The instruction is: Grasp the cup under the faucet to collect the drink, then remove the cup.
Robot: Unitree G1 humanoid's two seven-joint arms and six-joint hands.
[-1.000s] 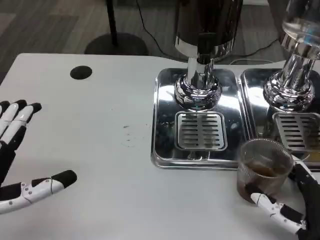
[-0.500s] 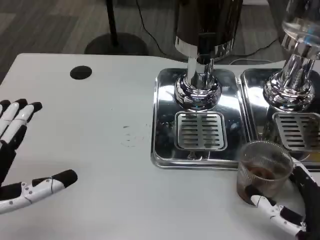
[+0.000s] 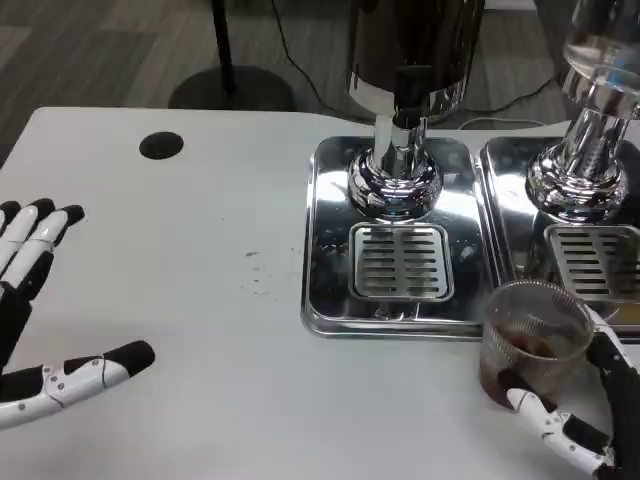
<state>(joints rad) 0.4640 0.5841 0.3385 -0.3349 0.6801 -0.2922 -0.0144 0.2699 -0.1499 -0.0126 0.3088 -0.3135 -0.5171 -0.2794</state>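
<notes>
**Cup of dark drink being let go at the desk's near right, just in front of the drip trays**

The clear plastic cup stands on the white desk, off the trays, with its far rim overlapping the front edge where the two trays meet. It is upright and holds a shallow layer of brown drink. The right hand is around it: one of its fingers curls across the cup's near base, and a black finger comes up along the cup's right side, but the fingers are opening to let go of the cup.

Directly behind the cup lie two shiny metal drip trays side by side. The left tray has a slotted grate at its centre and the chrome base of a dispenser rising behind the grate, with the dark body of the machine above it. The right tray carries a second chrome column and its own grate, cut off by the frame edge. The raised rims of the trays stand just behind the cup.

The left hand hovers well apart above the desk's left side, fingers spread and released, grasping nothing. A round black hole sits in the desk near its far left. Faint dark specks mark the desk between the left hand and the trays.
</notes>
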